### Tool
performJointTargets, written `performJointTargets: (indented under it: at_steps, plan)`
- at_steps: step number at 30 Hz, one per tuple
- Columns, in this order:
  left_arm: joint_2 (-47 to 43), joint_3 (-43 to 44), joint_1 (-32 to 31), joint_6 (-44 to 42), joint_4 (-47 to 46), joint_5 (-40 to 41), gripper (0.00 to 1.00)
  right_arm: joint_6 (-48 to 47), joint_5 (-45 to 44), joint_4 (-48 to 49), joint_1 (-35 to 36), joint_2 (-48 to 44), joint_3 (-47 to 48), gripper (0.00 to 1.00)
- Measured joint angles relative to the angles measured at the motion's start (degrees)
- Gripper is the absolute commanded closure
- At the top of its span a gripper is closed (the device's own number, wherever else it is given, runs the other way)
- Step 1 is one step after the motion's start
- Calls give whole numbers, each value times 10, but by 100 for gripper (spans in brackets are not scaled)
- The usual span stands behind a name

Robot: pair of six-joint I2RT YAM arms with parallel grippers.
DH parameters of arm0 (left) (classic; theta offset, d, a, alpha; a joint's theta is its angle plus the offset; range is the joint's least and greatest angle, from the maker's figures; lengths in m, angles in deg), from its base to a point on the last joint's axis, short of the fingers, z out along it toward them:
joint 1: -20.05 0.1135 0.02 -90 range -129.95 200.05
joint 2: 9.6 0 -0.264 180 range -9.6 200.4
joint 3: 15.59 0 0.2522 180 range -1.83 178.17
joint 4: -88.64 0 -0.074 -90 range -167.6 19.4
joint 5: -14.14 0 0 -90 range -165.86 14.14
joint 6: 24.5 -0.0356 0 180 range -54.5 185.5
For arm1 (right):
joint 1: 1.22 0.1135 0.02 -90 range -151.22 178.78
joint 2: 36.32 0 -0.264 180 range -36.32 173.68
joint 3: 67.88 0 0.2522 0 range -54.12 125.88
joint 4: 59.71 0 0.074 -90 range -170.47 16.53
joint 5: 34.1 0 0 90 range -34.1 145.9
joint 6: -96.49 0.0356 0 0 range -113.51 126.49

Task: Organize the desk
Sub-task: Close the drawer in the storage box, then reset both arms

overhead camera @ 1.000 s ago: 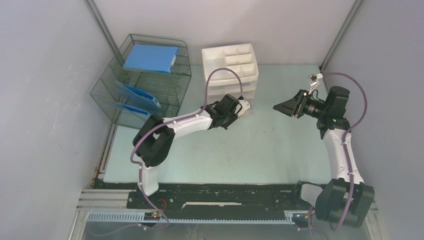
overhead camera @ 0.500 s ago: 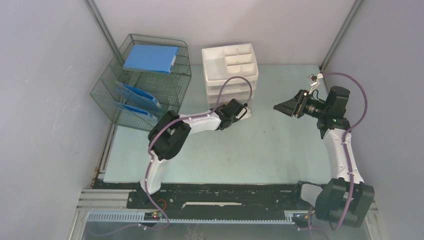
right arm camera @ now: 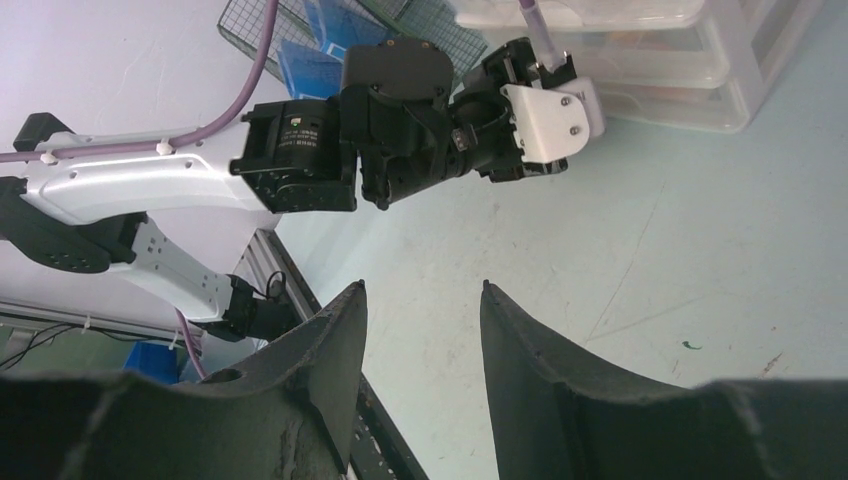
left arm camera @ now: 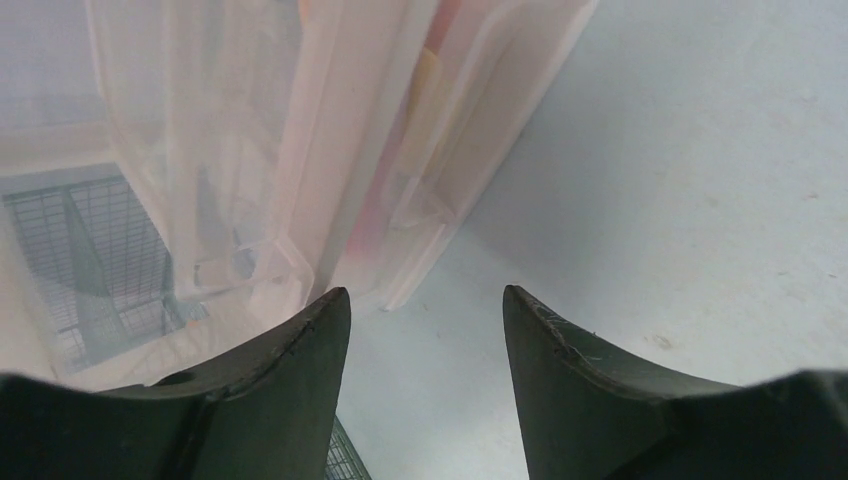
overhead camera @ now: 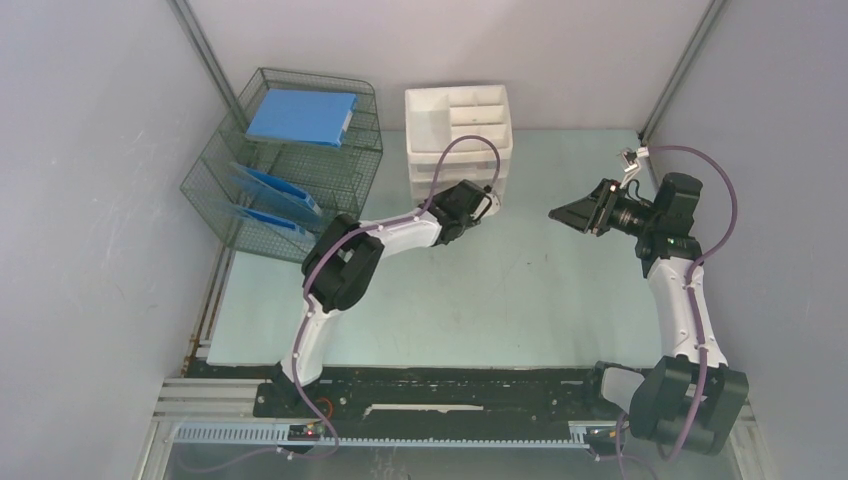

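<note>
Left pincer (left arm camera: pixel 425 298): jaws spread, nothing between them, tips low at the bottom front corner of the drawer unit (left arm camera: pixel 340 150). The left finger sits just beside that corner; I cannot tell whether it touches.

The unit stands at the far edge of the surface (overhead camera: pixel 520 290), near the wire rack (overhead camera: pixel 290 165). The surface is the pale green top under both arms.

Right pincer (right arm camera: pixel 420 292): jaws apart, empty, held in the air well right of the unit.

Judgement: the step in hand is straightening the drawer unit. The unit looks light and likely to slide. Keep the wrist level, and push gently so the unit does not twist toward the rack.
</note>
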Motion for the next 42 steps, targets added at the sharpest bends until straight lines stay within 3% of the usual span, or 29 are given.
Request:
performJointTargets:
  at_steps: [9, 16, 23, 29, 34, 36, 38, 42]
  plan:
    - [-12, -7, 8, 18, -2, -27, 35, 0, 0, 0, -1, 0, 0, 47]
    - [-148, -116, -2, 85, -16, -82, 33, -14, 3, -2, -1, 0, 0, 47]
    - [-323, -183, -7, 167, -44, -113, 11, -73, 36, -18, -12, -2, 0, 46]
    - [-451, -199, 15, 248, -60, -176, 2, -207, 89, -121, -58, -21, 23, 41]
    - [-546, -209, 89, 353, -70, -267, 0, -356, 48, -239, -89, -46, 82, 31]
    - [-579, -214, 120, 393, -73, -297, 0, -396, 16, -263, -94, -67, 93, 22]
    - [-614, -218, 156, 441, -70, -329, 0, -423, -13, -275, -95, -90, 98, 4]
    - [-668, -218, 219, 525, -67, -397, 0, -448, -75, -270, -95, -144, 103, 0]
